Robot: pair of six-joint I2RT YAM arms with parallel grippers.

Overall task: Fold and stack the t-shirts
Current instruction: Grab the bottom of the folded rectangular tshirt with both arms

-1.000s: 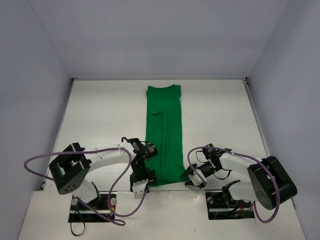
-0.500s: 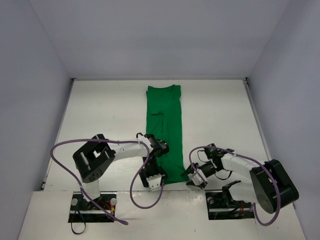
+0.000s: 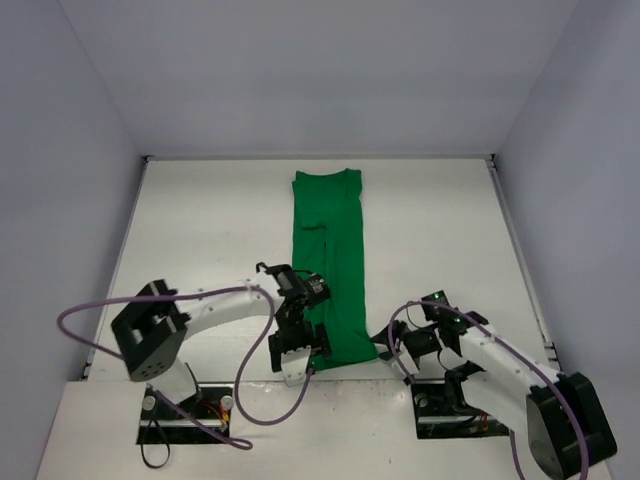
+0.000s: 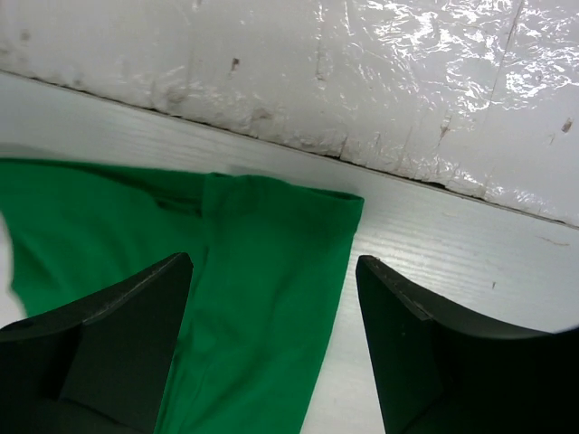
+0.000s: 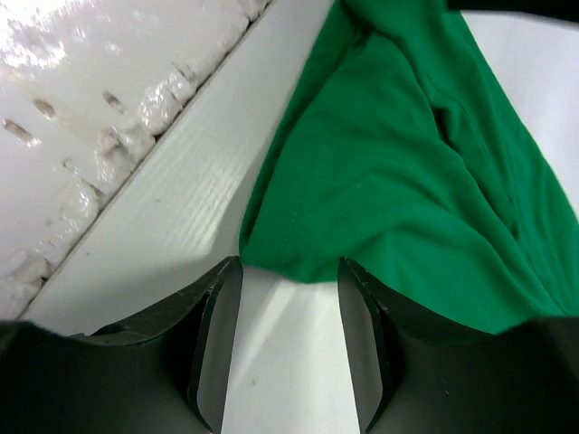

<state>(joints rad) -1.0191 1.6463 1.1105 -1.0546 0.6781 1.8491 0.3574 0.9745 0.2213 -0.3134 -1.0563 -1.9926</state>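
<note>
- The shirt point(image 3: 330, 260) lay as a long strip up the middle of the desk point(image 3: 200, 230), hem at the near edge.
- Your left fingers point(image 4: 109, 344) were spread wide over the hem's left corner, holding nothing. The right fingers point(image 5: 213, 362) stood apart too, with the right corner just at their tips.
- If you'd closed there, you'd probably have nipped just one layer or missed, skewing the fold.
- The purple cable point(image 3: 236, 405) looped by the left base, off the cloth.

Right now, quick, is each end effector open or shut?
Left end effector: open over the green t-shirt, holding nothing.
Right end effector: open, tips at the t-shirt's edge.
</note>
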